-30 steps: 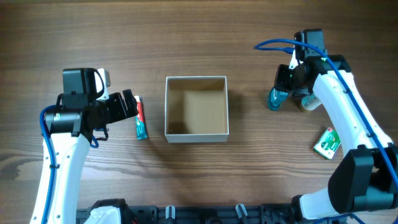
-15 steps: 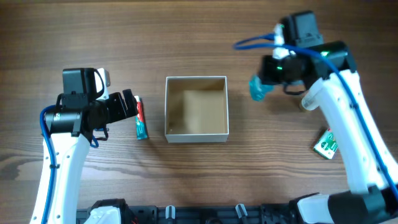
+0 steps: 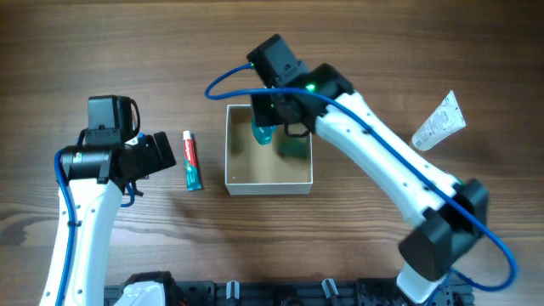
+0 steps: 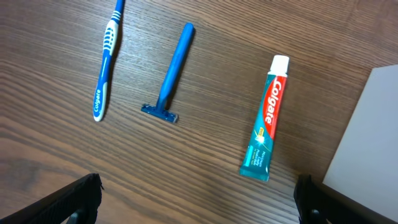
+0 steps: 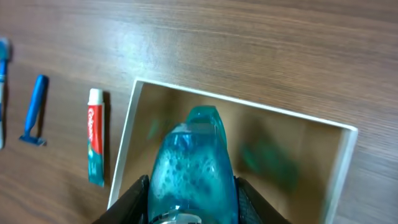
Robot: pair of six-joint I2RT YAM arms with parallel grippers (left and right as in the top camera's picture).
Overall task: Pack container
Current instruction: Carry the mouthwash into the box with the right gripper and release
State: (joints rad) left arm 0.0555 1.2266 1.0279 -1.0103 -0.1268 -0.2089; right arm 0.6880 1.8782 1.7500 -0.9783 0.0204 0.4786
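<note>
The right gripper (image 5: 191,199), clamped on the blue bottle (image 5: 189,155), has swung across to hang over the container (image 3: 269,184) at mid-table, seemingly ready to drop it in; the left gripper (image 3: 170,153) gapes beside the toothpaste (image 3: 193,161).

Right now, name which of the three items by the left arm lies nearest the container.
The toothpaste tube, red and teal with a white cap, lies just beside the container's white wall. The blue razor and the toothbrush lie farther off.
</note>
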